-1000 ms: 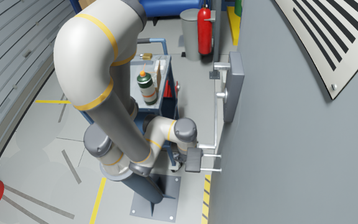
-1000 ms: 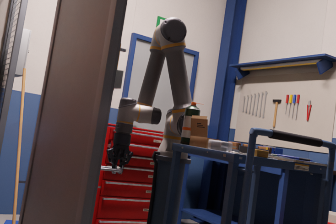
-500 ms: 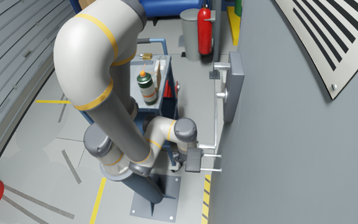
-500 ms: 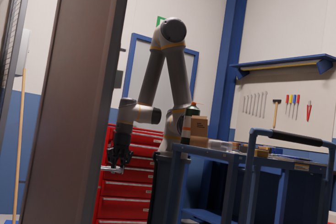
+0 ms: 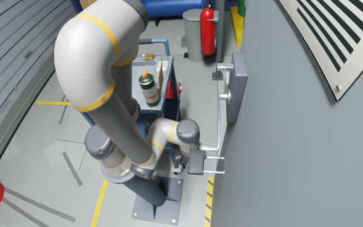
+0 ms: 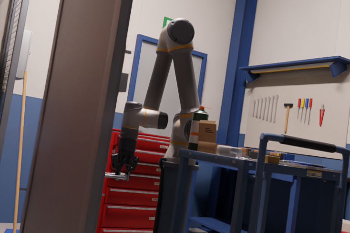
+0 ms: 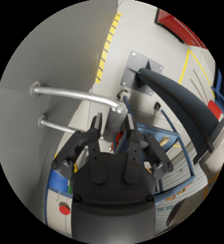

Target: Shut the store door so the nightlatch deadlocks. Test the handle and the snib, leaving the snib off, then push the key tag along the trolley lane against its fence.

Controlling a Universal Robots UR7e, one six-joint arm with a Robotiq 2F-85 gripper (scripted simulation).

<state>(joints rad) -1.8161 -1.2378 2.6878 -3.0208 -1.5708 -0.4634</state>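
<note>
The grey store door (image 5: 295,132) fills the right side of the side camera, and its pull handle (image 7: 115,119) juts out low near its edge on two metal standoffs. My gripper (image 7: 114,122) straddles the handle's dark grip bar with its fingers open around it, holding nothing. The nightlatch case (image 5: 236,86) sits higher on the door with a round knob (image 5: 224,96) and a metal lever (image 5: 225,66) above it. The key tag (image 5: 148,57) lies at the far end of the blue trolley top (image 5: 153,82).
A spray can (image 5: 149,89) and a cardboard box (image 6: 207,131) stand on the trolley top behind the arm. A red tool chest (image 6: 132,185) stands behind the gripper, and a red fire extinguisher (image 5: 207,31) and a grey bin (image 5: 193,33) stand by the far wall.
</note>
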